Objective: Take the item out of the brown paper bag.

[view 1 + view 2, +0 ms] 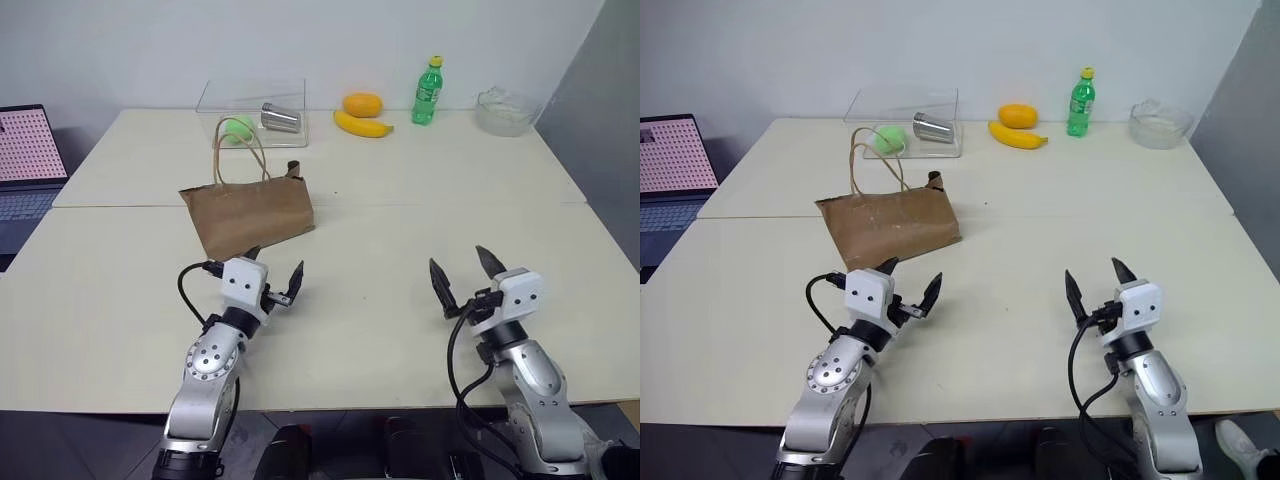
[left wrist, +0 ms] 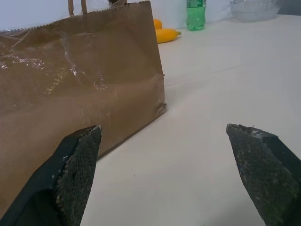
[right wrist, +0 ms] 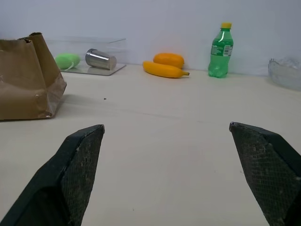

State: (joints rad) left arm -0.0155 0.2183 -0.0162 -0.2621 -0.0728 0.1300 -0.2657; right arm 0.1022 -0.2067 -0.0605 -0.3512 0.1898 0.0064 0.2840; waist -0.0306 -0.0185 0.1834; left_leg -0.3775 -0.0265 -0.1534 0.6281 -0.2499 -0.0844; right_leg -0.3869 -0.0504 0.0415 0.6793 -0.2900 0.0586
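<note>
No text, brand name or number can be read anywhere. The green bottle [image 3: 220, 50] carries a label whose print is too small to make out, and the laptop screen [image 1: 28, 144] shows only a dotted pattern.

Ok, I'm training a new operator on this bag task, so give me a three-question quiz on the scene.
1. True or false: the left gripper has closed on the brown paper bag.
2. Which sits nearest the banana: A) green bottle B) orange fruit C) glass bowl?
3. Which gripper is closer to the bag?

Key: 1 false, both it and the right gripper are open and empty; 2 B; 3 left.
</note>
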